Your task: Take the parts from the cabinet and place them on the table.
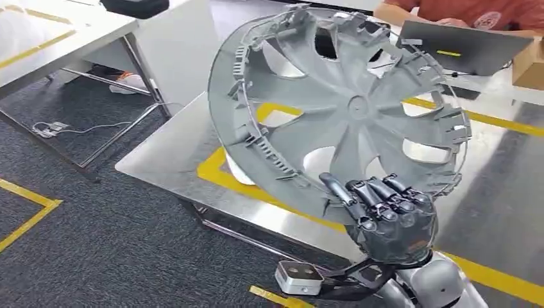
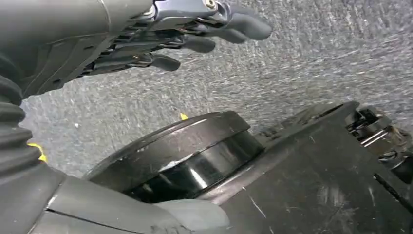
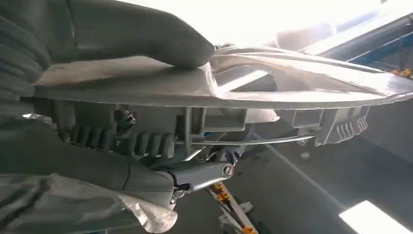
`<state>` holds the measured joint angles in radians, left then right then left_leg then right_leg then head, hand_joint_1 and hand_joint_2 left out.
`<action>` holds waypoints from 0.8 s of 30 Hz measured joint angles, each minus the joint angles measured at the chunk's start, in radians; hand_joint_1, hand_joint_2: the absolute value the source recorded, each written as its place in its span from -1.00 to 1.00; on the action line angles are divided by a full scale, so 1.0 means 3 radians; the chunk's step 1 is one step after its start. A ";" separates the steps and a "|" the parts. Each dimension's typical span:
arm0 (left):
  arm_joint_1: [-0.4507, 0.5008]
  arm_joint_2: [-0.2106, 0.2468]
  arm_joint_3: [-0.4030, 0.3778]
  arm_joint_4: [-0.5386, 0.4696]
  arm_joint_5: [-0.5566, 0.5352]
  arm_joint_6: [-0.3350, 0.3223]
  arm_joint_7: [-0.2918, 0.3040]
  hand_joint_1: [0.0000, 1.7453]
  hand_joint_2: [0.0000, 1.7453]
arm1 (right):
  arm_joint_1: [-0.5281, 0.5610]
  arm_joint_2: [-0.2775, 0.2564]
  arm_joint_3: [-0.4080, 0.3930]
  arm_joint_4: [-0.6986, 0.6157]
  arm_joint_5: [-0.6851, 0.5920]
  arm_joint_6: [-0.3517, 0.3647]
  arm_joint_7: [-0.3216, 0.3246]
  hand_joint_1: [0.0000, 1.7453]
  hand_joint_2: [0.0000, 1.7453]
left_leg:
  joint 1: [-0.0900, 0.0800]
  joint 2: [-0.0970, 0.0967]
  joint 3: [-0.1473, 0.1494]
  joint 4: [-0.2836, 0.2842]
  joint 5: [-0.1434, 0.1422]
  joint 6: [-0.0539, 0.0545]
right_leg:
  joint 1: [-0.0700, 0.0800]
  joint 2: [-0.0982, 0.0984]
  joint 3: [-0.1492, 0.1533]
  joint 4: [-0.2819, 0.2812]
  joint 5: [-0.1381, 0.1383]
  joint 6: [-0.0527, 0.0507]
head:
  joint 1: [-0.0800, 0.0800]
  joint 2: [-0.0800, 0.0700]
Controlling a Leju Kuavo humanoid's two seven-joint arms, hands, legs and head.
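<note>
Centre frame of the head view: grey plastic wheel cover [image 1: 340, 109], held up off the surface, tilted, ribbed back side with clips facing the camera. It takes up the middle and upper right of the frame, above the steel tabletop [image 1: 173, 154] with its yellow tape lines [image 1: 221, 176].

Right hand [image 1: 388, 215], lower right of centre, grips the cover at its lower rim; dark fingers [image 1: 375, 192] curl over the rim edge. Right wrist view confirms: thick grey thumb [image 3: 146, 36] pressed flat on the smooth face of the cover [image 3: 292, 78], fingers under the rim on the clip side, so the rim is pinched between thumb and fingers.

Left hand [image 2: 195, 29], upper part of the left wrist view: fingers [image 2: 243, 24] extended, slightly apart, holding nothing, grey carpet [image 2: 311, 63] behind.

Surroundings, head view: second table [image 1: 58, 38] at upper left with yellow tape, steel legs, a white cable on the dark carpet [image 1: 96, 218] beneath it. Yellow floor tape [image 1: 25, 212] at lower left. Upper right: a person in an orange shirt [image 1: 475, 13] seated behind a grey laptop [image 1: 462, 48]; edge of a cardboard box [image 1: 529, 64] at far right.
</note>
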<state>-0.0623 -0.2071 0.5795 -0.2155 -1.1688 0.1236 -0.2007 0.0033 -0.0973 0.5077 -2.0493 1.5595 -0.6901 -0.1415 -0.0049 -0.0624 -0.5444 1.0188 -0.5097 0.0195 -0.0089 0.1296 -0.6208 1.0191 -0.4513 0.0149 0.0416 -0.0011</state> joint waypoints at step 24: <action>-0.0031 -0.0008 0.0004 0.0000 -0.0013 -0.0009 0.0001 -1.00 1.00 | -0.0005 -0.0001 -0.0003 0.0003 0.0000 0.0000 0.0009 1.00 1.00 | 0.0029 0.0229 -0.0334 0.0981 -0.0495 -0.0113 | 0.0000 -0.0311 0.0085 -0.0022 -0.0057 -0.0061 | 0.0009 0.0000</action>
<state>-0.0717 -0.2094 0.5806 -0.2155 -1.1727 0.1209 -0.2003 0.0017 -0.0977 0.5070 -2.0485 1.5595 -0.6901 -0.1389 0.0039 0.0062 -0.6446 1.3131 -0.6582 -0.0143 -0.0090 0.0365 -0.5952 1.0124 -0.4683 -0.0034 0.0443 -0.0011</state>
